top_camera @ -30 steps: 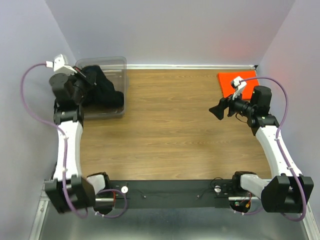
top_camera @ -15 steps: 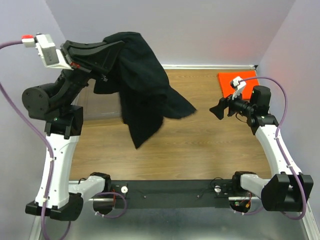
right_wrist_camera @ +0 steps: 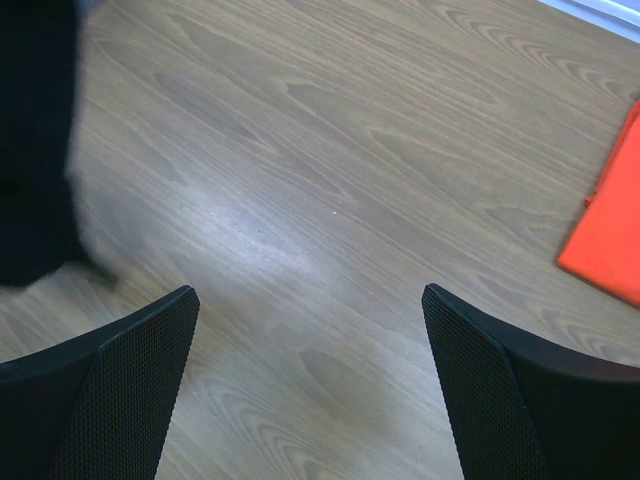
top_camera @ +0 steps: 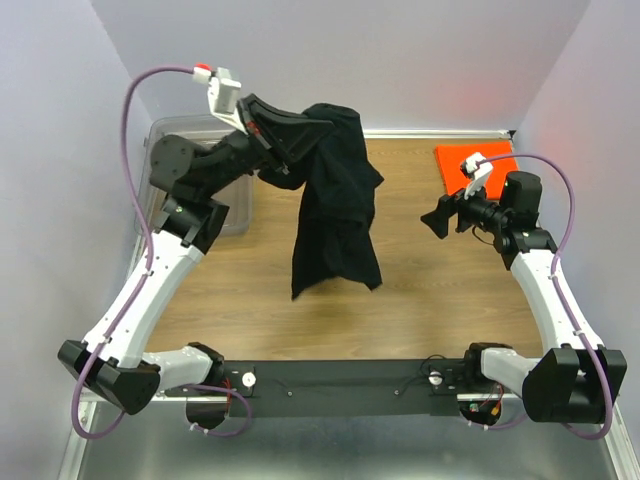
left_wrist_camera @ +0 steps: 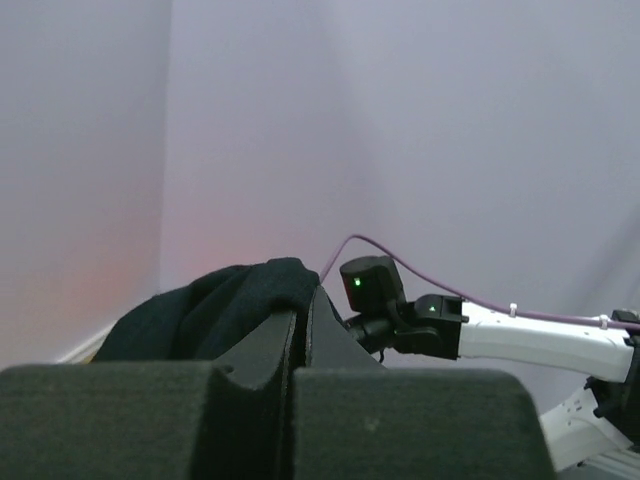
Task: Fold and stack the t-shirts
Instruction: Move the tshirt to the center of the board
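Observation:
My left gripper [top_camera: 322, 125] is shut on the black t-shirt [top_camera: 335, 205] and holds it high above the table, so the cloth hangs down over the middle. In the left wrist view the black cloth [left_wrist_camera: 215, 305] bunches over the closed fingers [left_wrist_camera: 275, 350]. The orange t-shirt [top_camera: 470, 162] lies folded flat at the far right corner; its edge shows in the right wrist view [right_wrist_camera: 610, 225]. My right gripper [top_camera: 435, 220] is open and empty, hovering over bare wood to the left of the orange shirt. The black shirt's edge shows at the left of the right wrist view [right_wrist_camera: 35, 150].
A clear plastic bin [top_camera: 235, 205] stands at the far left, partly behind my left arm. Walls close in the table on the left, back and right. The wooden table [top_camera: 430, 300] stretches between the arms.
My left gripper lifted the black t-shirt out of the bin and swung it right, to over the table's middle. The right arm has not moved.

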